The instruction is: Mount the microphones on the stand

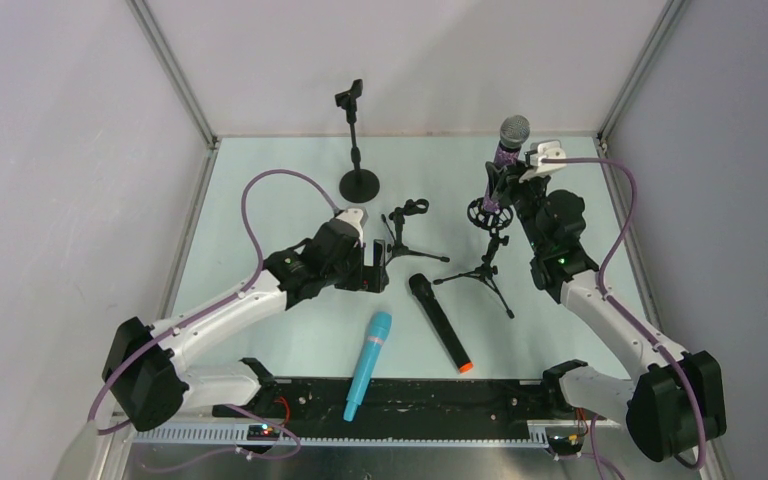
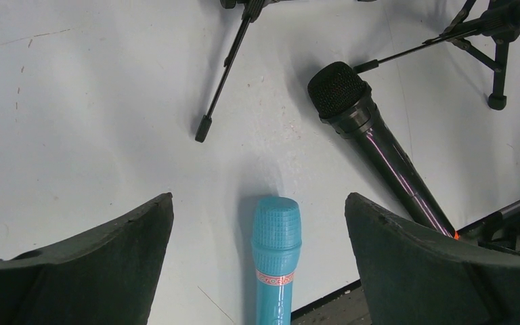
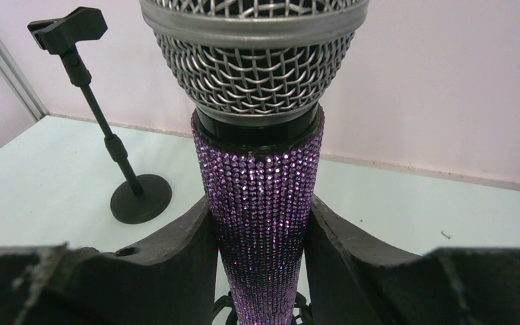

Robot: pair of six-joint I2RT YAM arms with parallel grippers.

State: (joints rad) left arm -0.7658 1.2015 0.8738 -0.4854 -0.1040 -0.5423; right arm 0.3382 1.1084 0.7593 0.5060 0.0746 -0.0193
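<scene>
From above, the right claw (image 1: 501,178) pinches the purple microphone (image 1: 512,140) upright over the tripod stand (image 1: 489,214); lower it plumb. Left wrist: left claw (image 2: 258,203) spread above the cyan microphone (image 2: 275,250), near-left of that stand. Right wrist: pads (image 3: 183,257) clamp the purple shaft.

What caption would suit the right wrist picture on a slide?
Right tool grips the glittery purple microphone upright; a round-base clip stand stands empty behind.
</scene>
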